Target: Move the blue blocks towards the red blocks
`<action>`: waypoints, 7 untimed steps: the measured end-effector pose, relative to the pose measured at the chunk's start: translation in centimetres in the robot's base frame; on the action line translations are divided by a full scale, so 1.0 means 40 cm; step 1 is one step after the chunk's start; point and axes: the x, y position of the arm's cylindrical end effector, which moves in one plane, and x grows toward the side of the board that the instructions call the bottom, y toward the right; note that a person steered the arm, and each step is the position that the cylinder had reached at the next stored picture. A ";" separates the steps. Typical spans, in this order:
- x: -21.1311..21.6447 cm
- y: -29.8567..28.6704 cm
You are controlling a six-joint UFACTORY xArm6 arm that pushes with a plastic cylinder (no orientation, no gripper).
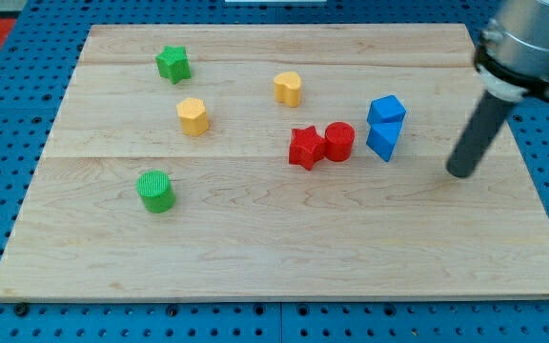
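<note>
Two blue blocks stand right of centre on the wooden board (255,248): a blue cube (387,110) and, touching it just below, a blue angular block (383,141). Left of them are the red blocks: a red cylinder (339,141) and a red star (305,148), touching each other. A small gap separates the red cylinder from the blue angular block. My tip (459,172) is to the right of the blue blocks, a little lower in the view, apart from them.
A green star (172,64) lies at the upper left, a green cylinder (155,191) at the lower left. A yellow block (193,116) and another yellow block (288,88) lie left of and above centre. Blue pegboard surrounds the board.
</note>
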 end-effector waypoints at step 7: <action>-0.122 -0.092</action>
